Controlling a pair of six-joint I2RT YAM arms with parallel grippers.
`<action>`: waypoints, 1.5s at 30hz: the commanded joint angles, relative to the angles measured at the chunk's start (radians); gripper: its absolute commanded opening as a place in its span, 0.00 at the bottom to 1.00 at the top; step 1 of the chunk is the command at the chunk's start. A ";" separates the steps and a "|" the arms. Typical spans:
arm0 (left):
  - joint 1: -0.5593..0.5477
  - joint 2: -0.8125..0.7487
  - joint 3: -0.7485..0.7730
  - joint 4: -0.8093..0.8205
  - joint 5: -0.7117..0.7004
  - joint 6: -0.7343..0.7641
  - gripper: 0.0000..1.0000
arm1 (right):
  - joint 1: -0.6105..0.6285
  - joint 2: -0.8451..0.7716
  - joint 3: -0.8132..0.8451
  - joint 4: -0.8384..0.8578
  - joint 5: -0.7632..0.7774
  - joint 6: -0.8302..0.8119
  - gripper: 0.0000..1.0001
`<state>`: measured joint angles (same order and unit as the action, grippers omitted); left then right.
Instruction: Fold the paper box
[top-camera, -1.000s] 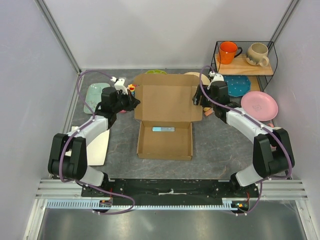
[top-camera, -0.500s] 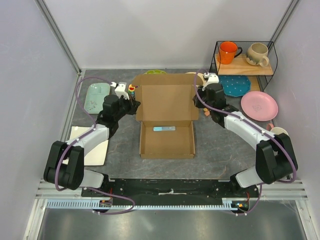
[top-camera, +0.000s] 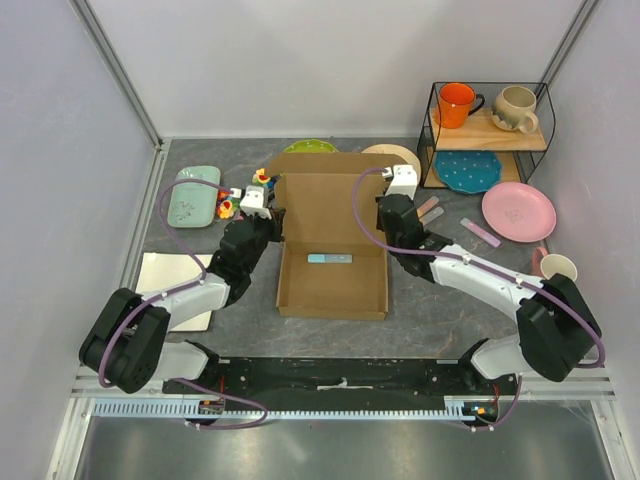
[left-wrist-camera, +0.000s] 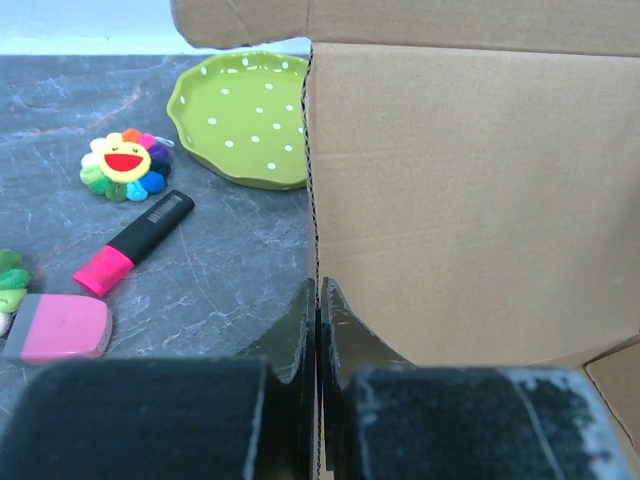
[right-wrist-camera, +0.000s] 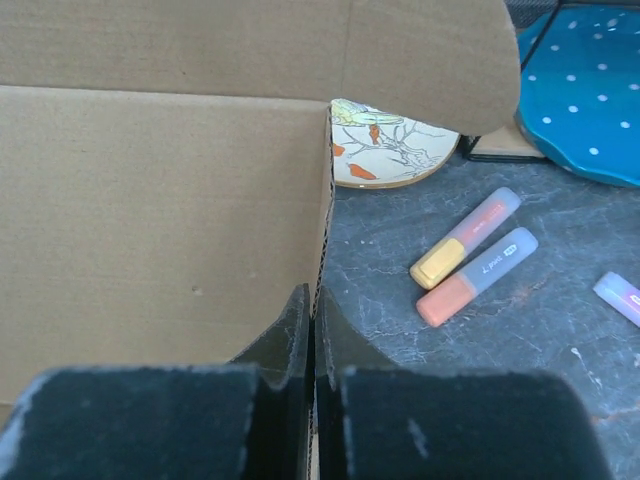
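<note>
The paper box (top-camera: 332, 285) is brown corrugated cardboard in the middle of the table. Its shallow base lies flat and its big back panel (top-camera: 335, 205) stands raised behind it. My left gripper (top-camera: 278, 222) is shut on the panel's left edge. In the left wrist view the black fingers (left-wrist-camera: 300, 325) pinch the thin cardboard edge (left-wrist-camera: 316, 230). My right gripper (top-camera: 386, 222) is shut on the panel's right edge. The right wrist view shows its fingers (right-wrist-camera: 298, 320) closed on that cardboard edge (right-wrist-camera: 325, 200). A small blue-white highlighter (top-camera: 328, 258) lies inside the base.
Behind the box lies a green dotted plate. Left of the box lie a flower toy (left-wrist-camera: 125, 165), a pink highlighter (left-wrist-camera: 135, 240), a mint tray (top-camera: 192, 195) and a white tray (top-camera: 172, 280). To the right are highlighters (right-wrist-camera: 465, 237), a patterned plate (right-wrist-camera: 385, 145), a pink plate (top-camera: 518, 211) and a wire rack (top-camera: 490, 125) with mugs.
Both grippers have risen a little and the box's back panel still stands raised. The right gripper has closed on the panel's right edge.
</note>
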<state>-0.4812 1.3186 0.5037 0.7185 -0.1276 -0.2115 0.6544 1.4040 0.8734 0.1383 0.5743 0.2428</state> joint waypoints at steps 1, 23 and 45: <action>-0.092 -0.002 -0.057 0.209 -0.104 0.047 0.02 | 0.106 0.042 -0.034 -0.016 0.131 0.042 0.00; -0.212 0.018 -0.128 0.285 -0.188 -0.118 0.09 | 0.330 0.194 -0.024 -0.062 0.444 0.291 0.00; -0.204 -0.432 -0.080 -0.207 -0.310 0.023 0.57 | 0.330 0.128 -0.062 -0.078 0.478 0.259 0.00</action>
<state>-0.6868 0.9707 0.3885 0.5812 -0.4126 -0.2249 0.9627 1.5074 0.8715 0.1799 1.1999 0.4740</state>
